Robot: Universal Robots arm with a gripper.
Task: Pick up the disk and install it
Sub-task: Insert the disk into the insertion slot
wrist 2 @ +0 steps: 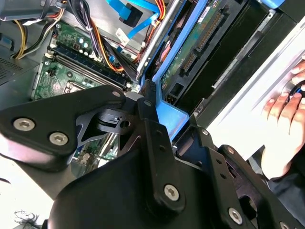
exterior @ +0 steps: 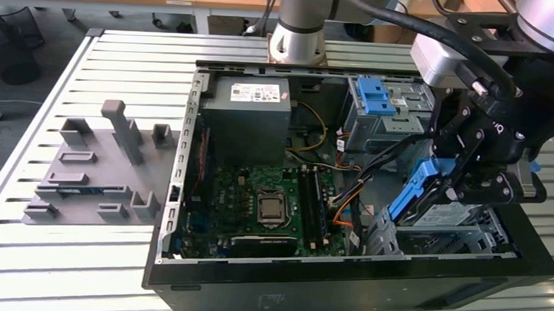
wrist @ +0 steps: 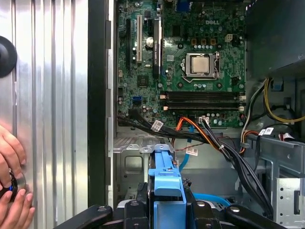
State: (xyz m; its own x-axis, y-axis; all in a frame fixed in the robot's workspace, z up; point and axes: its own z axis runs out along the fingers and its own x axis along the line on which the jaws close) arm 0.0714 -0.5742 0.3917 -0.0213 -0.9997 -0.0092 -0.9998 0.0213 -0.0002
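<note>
Hand (exterior: 464, 184) clenched on disk (exterior: 419, 194), held tilted over drive cage (exterior: 440, 241). Open PC case (exterior: 346, 291) sits mid-bench (exterior: 77, 65).

white lettering (wrist: 208, 22) on the motherboard (wrist: 143, 62), printed sticker (exterior: 256, 94) on the power supply (exterior: 250, 130)

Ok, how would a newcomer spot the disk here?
Start at the open black computer case on the slatted table. At its end on the exterior view's right, the end effector grips the disk, tilted over the drive cage. It is a flat silver drive in a blue frame, unlike the big grey power supply box or the small blue latch.
</note>
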